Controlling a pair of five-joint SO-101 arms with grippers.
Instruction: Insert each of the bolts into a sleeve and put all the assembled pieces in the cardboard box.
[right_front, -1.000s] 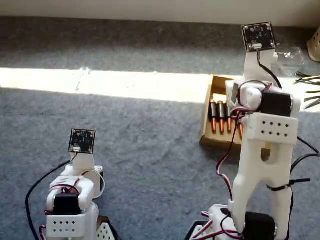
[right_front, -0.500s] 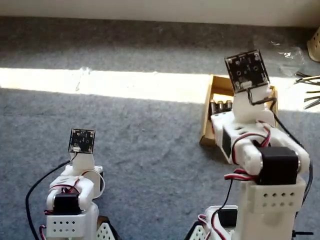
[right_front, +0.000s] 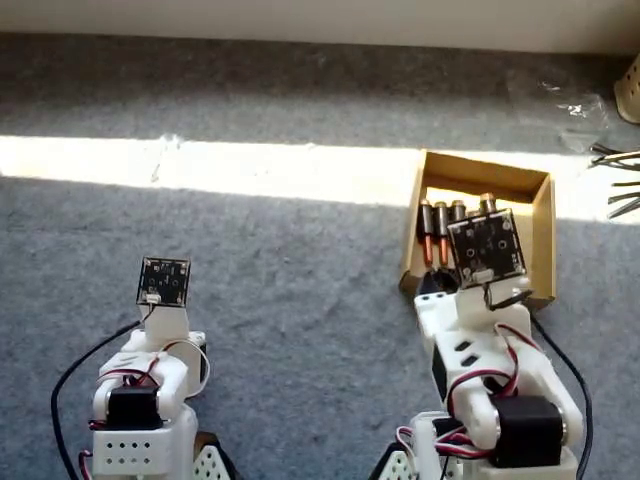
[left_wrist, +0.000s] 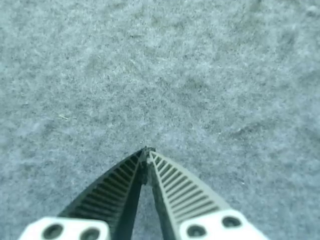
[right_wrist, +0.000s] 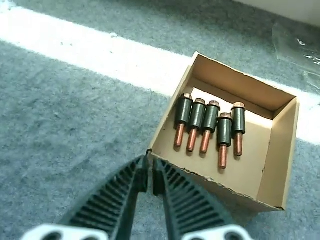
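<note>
Nearest: the left arm is folded low by its base. The left gripper (left_wrist: 148, 152) hangs just above the grey felted tabletop (left_wrist: 160, 60), fingers closed tip to tip with nothing between them. It reads as a parked pose, out of the way.

Next out is the right gripper (right_wrist: 150, 162), fingers pressed together and empty. Its tips are poised above the tabletop just short of the near corner of the cardboard box (right_wrist: 235, 82). Judgement: it is held off the box so the fingers foul neither wall nor contents.

In the box are five assembled pieces (right_wrist: 210, 117). Each is a copper-coloured bolt (right_wrist: 191, 140) pushed through a dark sleeve (right_wrist: 196, 115), head toward the far wall, shank toward the arm. Three lie side by side, touching or nearly so. Two more lie just beside them, slightly staggered. All lie flat on the box floor, toward the wall on the left arm's side. Laid parallel like this, they likely won't roll far. With the pieces boxed and both grippers empty, I judge the job done or all but.

Views compared: in the high view the right arm's wrist camera board (right_front: 486, 247) stands in front of part of the row, so the count there is unsure. The right wrist view gives a clean five. The high view adds layout, with the box well apart from the left arm.

Farthest: a sunlit strip (right_front: 200, 165) crosses the tabletop and the box's far end. Beyond it lies a clear plastic bag (right_front: 575, 105).
</note>
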